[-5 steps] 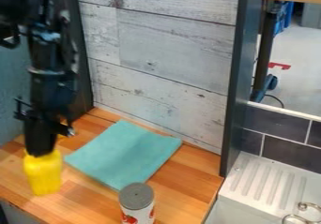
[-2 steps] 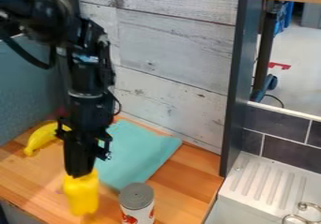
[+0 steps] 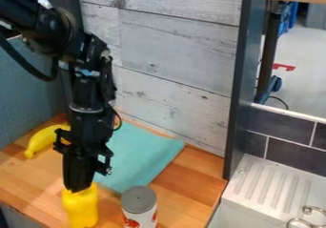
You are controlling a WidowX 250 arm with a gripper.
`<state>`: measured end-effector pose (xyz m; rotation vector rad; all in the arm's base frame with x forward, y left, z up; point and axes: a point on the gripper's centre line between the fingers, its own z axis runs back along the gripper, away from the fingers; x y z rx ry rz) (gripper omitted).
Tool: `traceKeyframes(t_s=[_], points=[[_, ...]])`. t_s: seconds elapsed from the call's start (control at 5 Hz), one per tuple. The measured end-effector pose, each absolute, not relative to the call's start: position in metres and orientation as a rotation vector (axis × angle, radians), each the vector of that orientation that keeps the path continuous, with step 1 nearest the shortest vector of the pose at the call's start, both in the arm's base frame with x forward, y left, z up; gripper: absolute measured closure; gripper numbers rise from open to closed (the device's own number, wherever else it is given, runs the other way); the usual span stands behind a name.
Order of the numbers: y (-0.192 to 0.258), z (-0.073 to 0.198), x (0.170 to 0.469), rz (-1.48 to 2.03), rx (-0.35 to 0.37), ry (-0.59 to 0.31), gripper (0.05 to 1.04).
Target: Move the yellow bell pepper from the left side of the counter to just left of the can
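Left of the grey-lidded can on the wooden counter, your gripper has the yellow bottle clasped by its top, so steer it slowly and upright, with its base clear of the can and the teal cloth.

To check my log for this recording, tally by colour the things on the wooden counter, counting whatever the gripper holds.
Yellow: 2 (blocky yellow plastic bottle in the black two-finger gripper; curved yellow banana)
Teal: 1 (flat teal cloth)
White with red markings and grey lid: 1 (cylindrical can)
Total: 4
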<state>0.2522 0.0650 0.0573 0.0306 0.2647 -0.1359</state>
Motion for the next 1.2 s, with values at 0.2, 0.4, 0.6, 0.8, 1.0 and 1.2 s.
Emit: traceKeyframes(t_s=[0.2,0.4,0.6,0.8,1.0,1.2], points=[[0.065,0.056,0.251,-0.141,0.030,0.263,0.973],[0.063,0.057,0.251,-0.148,0.023,0.246,0.935],[0.060,0.057,0.249,-0.148,0.015,0.246,0.715],[0.049,0.079,0.252,-0.178,0.034,0.185,0.415],[0.049,0.096,0.250,-0.158,0.053,0.143,0.131],[0.043,0.118,0.238,-0.167,0.105,0.132,0.077]])
